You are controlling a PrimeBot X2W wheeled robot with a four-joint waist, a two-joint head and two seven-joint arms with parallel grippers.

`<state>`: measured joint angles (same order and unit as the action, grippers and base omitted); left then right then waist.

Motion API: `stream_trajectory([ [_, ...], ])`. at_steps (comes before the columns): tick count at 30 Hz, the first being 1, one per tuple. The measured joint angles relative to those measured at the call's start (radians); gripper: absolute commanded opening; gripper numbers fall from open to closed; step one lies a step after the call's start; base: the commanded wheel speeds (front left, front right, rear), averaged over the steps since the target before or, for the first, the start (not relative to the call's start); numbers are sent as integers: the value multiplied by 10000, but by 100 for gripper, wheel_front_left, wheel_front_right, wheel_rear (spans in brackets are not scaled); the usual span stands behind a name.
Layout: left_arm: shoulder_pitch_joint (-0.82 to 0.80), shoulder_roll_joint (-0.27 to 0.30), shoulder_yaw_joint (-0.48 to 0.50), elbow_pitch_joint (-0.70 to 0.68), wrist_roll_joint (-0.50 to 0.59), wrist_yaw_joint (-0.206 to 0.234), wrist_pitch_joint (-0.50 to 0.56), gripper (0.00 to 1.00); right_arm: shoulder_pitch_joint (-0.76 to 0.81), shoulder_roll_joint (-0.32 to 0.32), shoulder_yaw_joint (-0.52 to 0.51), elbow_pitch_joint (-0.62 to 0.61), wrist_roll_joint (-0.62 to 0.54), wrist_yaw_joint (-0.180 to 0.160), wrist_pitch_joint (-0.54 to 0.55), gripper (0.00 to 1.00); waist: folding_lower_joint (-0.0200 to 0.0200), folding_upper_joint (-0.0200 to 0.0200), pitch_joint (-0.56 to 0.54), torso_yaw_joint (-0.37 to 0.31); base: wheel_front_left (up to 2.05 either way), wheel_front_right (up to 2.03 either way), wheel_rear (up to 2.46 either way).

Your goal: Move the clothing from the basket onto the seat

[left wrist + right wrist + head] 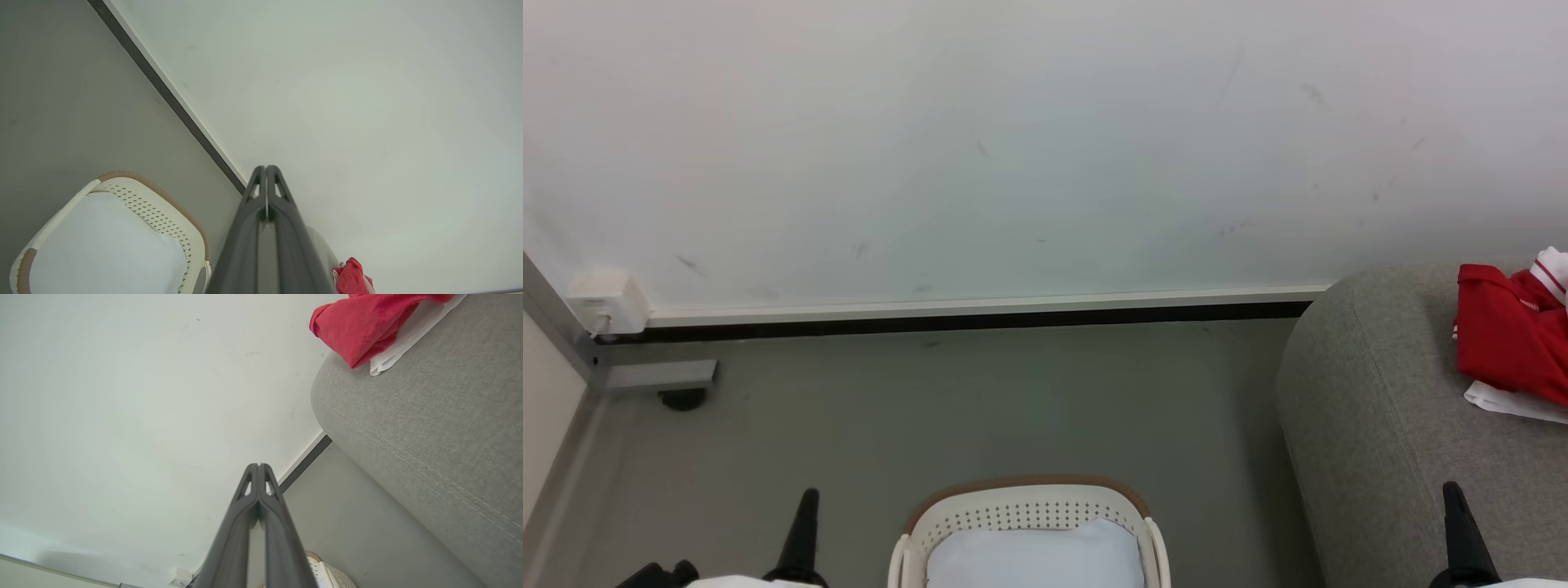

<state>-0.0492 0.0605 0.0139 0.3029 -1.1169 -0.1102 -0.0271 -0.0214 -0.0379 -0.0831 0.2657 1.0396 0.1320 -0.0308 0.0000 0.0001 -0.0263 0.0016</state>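
We see the red-and-white clothing heaped on the grey seat, right of the basket, which holds a pale liner. Our left end effector and right end effector flank the basket, fingers pressed together, empty.

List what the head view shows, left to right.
wall socket box → left hand → basket → seat → clothing, lying on the seat

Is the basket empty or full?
Empty of clothing as far as visible: the basket holds just a pale liner; the red clothing lies on the seat.
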Motion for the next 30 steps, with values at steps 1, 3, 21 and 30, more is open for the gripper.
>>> stream_trajectory([
  [1, -14, -4, 21, -12, -136, -12, 8, 0, -15, -2, -8, -4, 117, 0, 40, 0, 1, 0, 4, 0, 0, 0, 0],
  [3, -46, -13, 79, -48, -393, -29, 96, 0, -87, -8, -29, -13, 408, 0, 125, 0, 1, 0, 18, -1, 0, 0, 0],
  [21, -232, -54, 393, -219, -1950, -75, 546, 0, -360, -29, -127, -69, 2217, -2, 577, 0, 0, 0, 98, -5, 0, 0, 0],
  [30, -296, -69, 525, -301, -2665, -115, 750, 0, -429, -40, -165, -92, 3030, -2, 761, 0, 0, 0, 138, -7, 0, 0, 0],
])
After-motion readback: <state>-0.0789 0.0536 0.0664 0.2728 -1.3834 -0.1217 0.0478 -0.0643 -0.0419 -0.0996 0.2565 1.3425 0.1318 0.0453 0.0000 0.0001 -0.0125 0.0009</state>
